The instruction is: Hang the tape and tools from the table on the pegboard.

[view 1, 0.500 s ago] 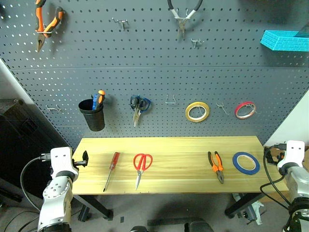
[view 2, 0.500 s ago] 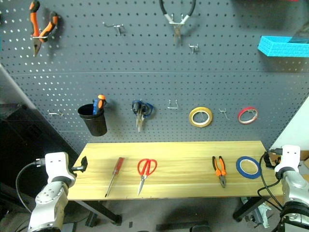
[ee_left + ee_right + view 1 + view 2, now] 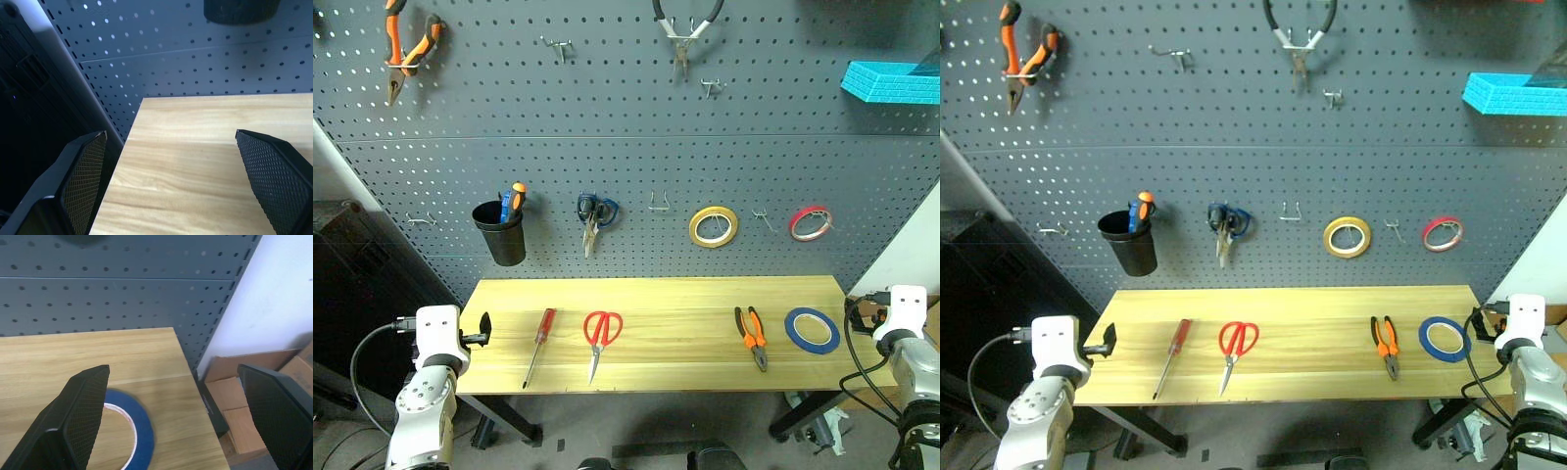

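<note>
The blue tape (image 3: 812, 329) is lying flat near the right end of the table (image 3: 685, 294), and the orange-and-black pliers (image 3: 752, 337) are resting just beside it, toward the middle, their long axis running roughly front to back with the jaws toward the front edge. Further left, the red-handled scissors (image 3: 600, 338) and the slim screwdriver (image 3: 537, 345) are lying much the same way, tips pointing to the front edge.

The right gripper (image 3: 171, 426) is hanging off the table's right end with its fingers (image 3: 80, 416) spread wide and holding nothing; in its wrist view the tape is sitting close ahead, partly behind one finger. So the right arm is probably the nearer one for the tape and pliers.

The left gripper (image 3: 173, 186) is hovering at the table's left end, also wide and empty, with the screwdriver the closest tool to it.

Behind, the pegboard (image 3: 636, 166) is offering bare hooks (image 3: 660, 204) between the hanging blue scissors (image 3: 594, 217) and the yellow roll (image 3: 714, 226).
</note>
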You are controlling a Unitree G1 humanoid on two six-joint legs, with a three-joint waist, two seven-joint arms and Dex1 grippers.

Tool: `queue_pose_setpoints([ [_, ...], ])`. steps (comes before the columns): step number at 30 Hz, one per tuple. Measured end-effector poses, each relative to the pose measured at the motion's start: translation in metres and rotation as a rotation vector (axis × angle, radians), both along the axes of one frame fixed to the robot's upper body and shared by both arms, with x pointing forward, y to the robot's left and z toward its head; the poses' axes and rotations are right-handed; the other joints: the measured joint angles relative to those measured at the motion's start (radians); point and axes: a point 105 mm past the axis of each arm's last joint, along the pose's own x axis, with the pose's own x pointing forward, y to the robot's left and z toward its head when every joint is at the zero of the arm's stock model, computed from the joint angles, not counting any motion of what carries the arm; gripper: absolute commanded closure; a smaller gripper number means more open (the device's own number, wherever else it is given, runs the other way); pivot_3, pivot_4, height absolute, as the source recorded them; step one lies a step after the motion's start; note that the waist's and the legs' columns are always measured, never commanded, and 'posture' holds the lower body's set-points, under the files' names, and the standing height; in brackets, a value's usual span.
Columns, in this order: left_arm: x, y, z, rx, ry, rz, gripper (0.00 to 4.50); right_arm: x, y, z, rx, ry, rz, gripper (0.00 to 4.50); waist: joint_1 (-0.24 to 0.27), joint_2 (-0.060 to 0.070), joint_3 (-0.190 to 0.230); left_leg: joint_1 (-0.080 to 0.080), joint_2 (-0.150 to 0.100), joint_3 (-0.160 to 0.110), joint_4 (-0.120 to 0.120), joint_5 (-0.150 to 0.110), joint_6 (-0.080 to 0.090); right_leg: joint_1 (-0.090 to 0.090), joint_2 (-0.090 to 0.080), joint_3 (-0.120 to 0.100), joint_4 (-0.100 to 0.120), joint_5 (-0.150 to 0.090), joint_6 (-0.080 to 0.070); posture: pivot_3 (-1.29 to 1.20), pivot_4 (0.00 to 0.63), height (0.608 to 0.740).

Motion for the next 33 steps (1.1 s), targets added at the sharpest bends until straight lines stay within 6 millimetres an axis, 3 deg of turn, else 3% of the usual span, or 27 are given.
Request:
queue_pose_setpoints([
  [4,-0.001,-0.001,0.000,-0.006,-0.003,0.000,0.02,0.000,0.002,0.000,-0.003,0.003,0.020,0.00,-0.001,0.000,0.000,-0.003,-0.001,-0.001,0.000,0.000,0.000,0.002,-0.001,-0.002,0.000,0.000,0.000,-0.06,0.000,0.740],
  [8,-0.001,-0.001,0.001,-0.004,-0.007,-0.002,0.02,0.000,0.003,-0.001,-0.006,0.007,0.026,0.00,-0.017,0.000,0.000,-0.005,-0.017,-0.024,0.000,0.003,0.004,0.018,-0.023,-0.030,0.000,-0.009,0.007,-0.06,0.000,0.740],
  [10,-0.001,-0.001,0.001,-0.004,-0.007,-0.003,0.02,0.001,0.004,-0.001,-0.007,0.007,0.028,0.00,-0.013,0.001,-0.003,-0.004,-0.016,-0.020,0.001,0.004,0.005,0.016,-0.023,-0.030,0.000,-0.008,0.013,-0.06,0.000,0.740],
  [16,0.004,-0.011,0.002,0.005,-0.007,-0.060,0.02,0.001,0.005,-0.002,-0.006,0.017,0.030,0.00,0.006,0.001,-0.004,-0.007,-0.016,-0.017,0.000,0.003,0.005,0.011,-0.023,-0.027,0.000,-0.008,0.012,-0.07,0.000,0.740],
  [20,0.014,-0.036,0.011,0.047,-0.027,-0.189,0.02,0.000,0.014,-0.008,-0.023,0.066,0.080,0.00,0.005,0.001,-0.004,-0.007,-0.016,-0.014,0.000,0.003,0.005,0.010,-0.023,-0.024,0.000,-0.010,0.009,-0.09,0.013,0.740],
  [22,0.019,-0.057,0.016,0.059,-0.036,-0.292,0.02,0.001,0.028,-0.012,-0.032,0.114,0.162,0.00,0.003,0.001,-0.003,-0.007,-0.016,-0.013,0.000,0.003,0.005,0.009,-0.023,-0.023,0.000,-0.010,0.008,-0.10,0.025,0.740],
  [27,0.023,-0.134,0.019,0.020,0.001,-0.643,0.02,0.003,0.073,-0.023,-0.006,0.254,0.350,0.00,-0.002,0.005,0.009,-0.006,-0.016,-0.007,0.000,0.003,0.005,0.007,-0.022,-0.016,0.001,-0.011,0.008,-0.16,0.079,0.740],
  [30,0.023,-0.169,0.021,0.009,0.027,-0.809,0.02,0.003,0.080,-0.026,-0.002,0.318,0.371,0.00,-0.003,0.004,0.029,-0.006,-0.015,-0.005,0.000,0.003,0.005,0.005,-0.020,-0.012,0.002,-0.011,0.008,-0.19,0.117,0.740],
  [33,0.031,-0.192,0.040,0.036,-0.011,-0.929,0.02,0.001,0.076,-0.028,-0.029,0.389,0.361,0.00,-0.005,0.003,0.057,-0.007,-0.016,-0.003,0.000,0.003,0.006,0.004,-0.020,-0.009,0.002,-0.010,0.009,-0.22,0.162,0.740],
])
